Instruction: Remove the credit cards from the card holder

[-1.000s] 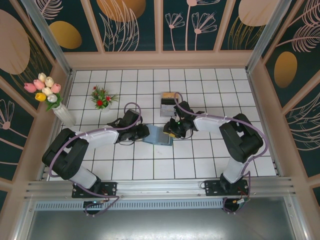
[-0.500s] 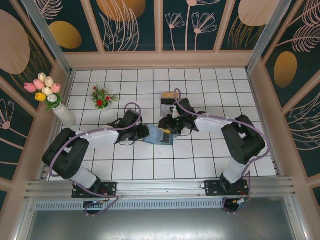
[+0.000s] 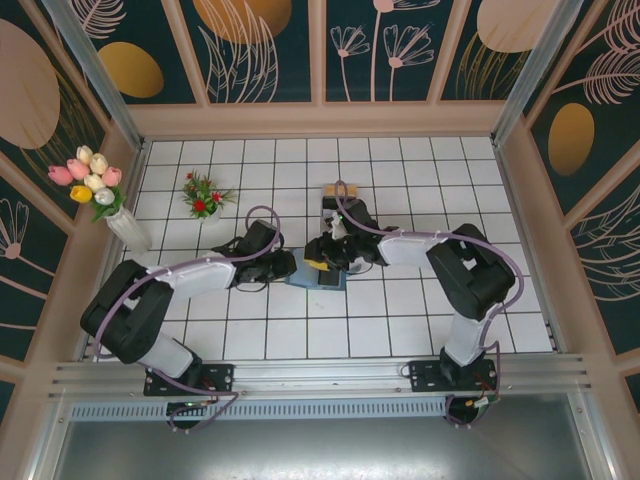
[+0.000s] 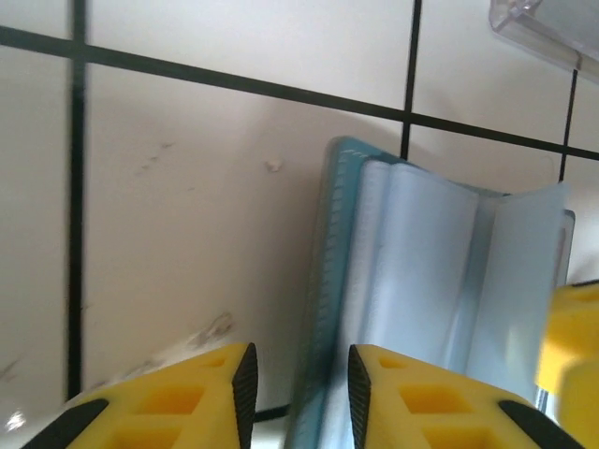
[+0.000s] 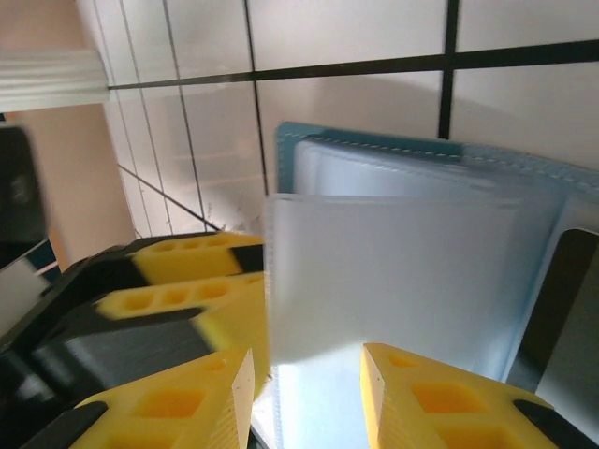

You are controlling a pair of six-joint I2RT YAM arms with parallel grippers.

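Now: one card holder point(image 4: 412, 281) lying open; left fingers point(image 4: 178, 398) apart, right fingers point(image 5: 440, 398) apart.

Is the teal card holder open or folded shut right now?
Open. The card holder lies spread on the tiles, its pale clear sleeves fanned apart.
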